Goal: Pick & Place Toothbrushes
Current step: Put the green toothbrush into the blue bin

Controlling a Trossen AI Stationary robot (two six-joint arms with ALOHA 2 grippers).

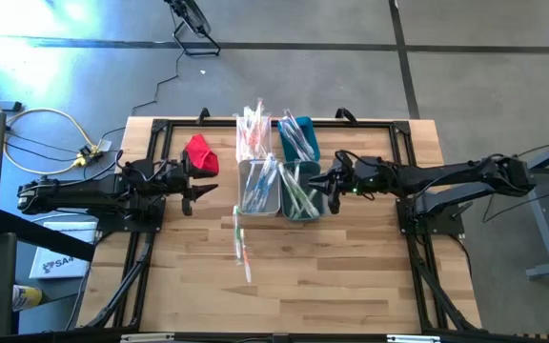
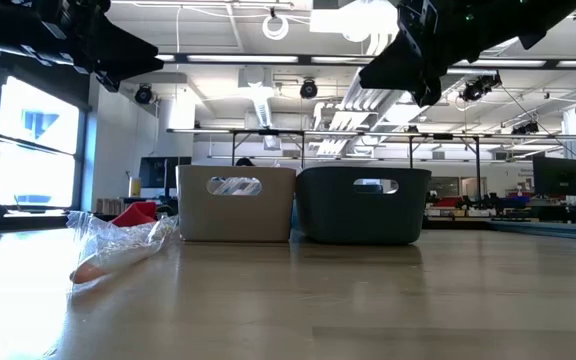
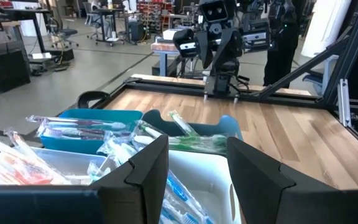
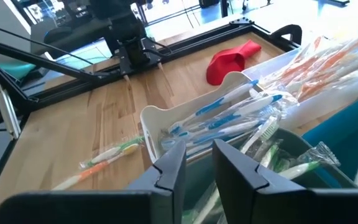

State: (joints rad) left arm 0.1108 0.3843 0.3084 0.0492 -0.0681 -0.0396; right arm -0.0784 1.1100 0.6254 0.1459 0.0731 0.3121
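Wrapped toothbrushes fill four small bins at the table's middle: orange ones in a white bin [image 1: 253, 133], some in a teal bin [image 1: 298, 138], blue ones in a pale bin [image 4: 216, 121], green ones in a dark bin [image 1: 300, 193]. A few loose toothbrushes [image 1: 242, 238] lie flat on the wood nearer the front. My right gripper [image 4: 199, 171] hovers above the dark bin's right end, fingers a narrow gap apart, nothing between them. My left gripper [image 3: 197, 174] waits open, left of the pale bin, pointing level at it.
A red cloth [image 1: 201, 154] lies on the table left of the white bin. A black frame [image 1: 160, 129] runs round the table's edges. Bare wood stretches toward the front edge [image 1: 332, 276]. In the low view the loose wrapped toothbrushes [image 2: 118, 245] lie left of the bins.
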